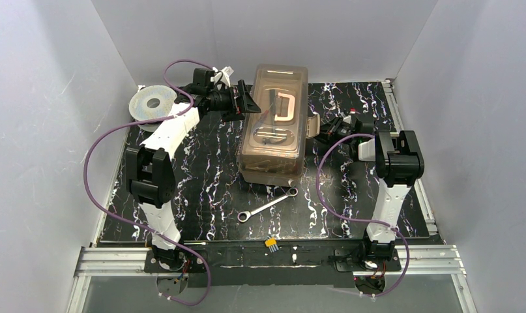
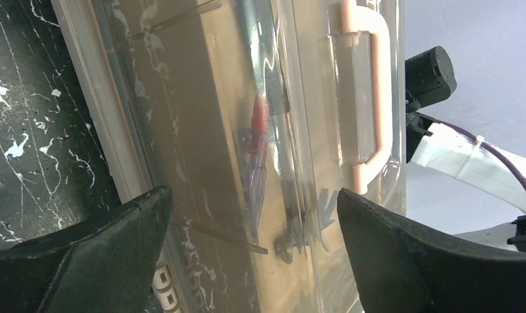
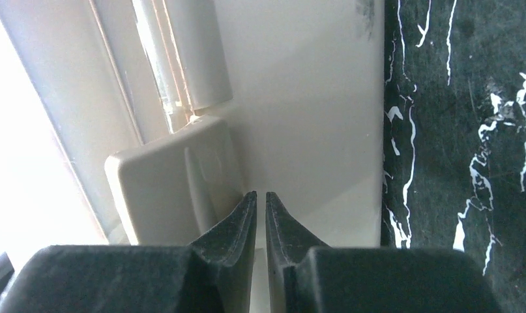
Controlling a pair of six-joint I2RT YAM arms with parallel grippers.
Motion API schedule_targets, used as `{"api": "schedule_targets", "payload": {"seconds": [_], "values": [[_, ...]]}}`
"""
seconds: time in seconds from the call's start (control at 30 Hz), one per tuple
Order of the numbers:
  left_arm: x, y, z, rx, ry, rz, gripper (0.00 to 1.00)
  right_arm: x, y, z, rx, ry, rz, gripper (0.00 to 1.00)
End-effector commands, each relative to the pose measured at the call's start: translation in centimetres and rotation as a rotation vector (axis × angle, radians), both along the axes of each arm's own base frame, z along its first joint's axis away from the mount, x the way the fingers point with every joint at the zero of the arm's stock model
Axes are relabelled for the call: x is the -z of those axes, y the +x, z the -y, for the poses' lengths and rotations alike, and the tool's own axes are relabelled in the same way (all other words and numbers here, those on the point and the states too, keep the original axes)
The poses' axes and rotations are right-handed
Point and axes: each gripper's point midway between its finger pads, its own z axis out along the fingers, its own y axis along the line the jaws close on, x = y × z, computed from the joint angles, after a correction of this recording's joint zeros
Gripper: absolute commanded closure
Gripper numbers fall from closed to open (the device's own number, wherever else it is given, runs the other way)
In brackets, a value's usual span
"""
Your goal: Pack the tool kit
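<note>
While left end effector [image 2: 253, 195] gapes wide over toolbox [image 1: 273, 140], right end effector [image 3: 261, 199] closed beside latch [image 3: 169, 182].

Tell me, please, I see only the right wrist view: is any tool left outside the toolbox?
Observer: Yes, one wrench lies on the table, between the toolbox and the arm bases.
Operator: Is it closed?
Observer: The lid looks closed, and the beige handle lies on top.
Operator: And the other arm?
Observer: The left gripper is open, facing the toolbox's left side.
</note>
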Motion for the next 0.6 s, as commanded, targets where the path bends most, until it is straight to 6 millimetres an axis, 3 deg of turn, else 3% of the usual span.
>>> {"api": "schedule_targets", "payload": {"seconds": [0.0,0.27,0.57], "values": [[-0.7,-1.0,-0.1,0.025,0.005,0.015,0.02,-5.7,-0.7,-0.3,-0.048,0.017,0.177,0.81],[-0.4,-1.0,-0.6,0.007,0.037,0.012,0.02,-4.5,-0.3,0.1,-0.029,-0.078,0.130,0.81],[0.2,-1.1,-1.4,-0.015,0.098,-0.012,0.02,-3.7,-0.2,1.0,0.008,-0.335,0.062,0.81]]}}
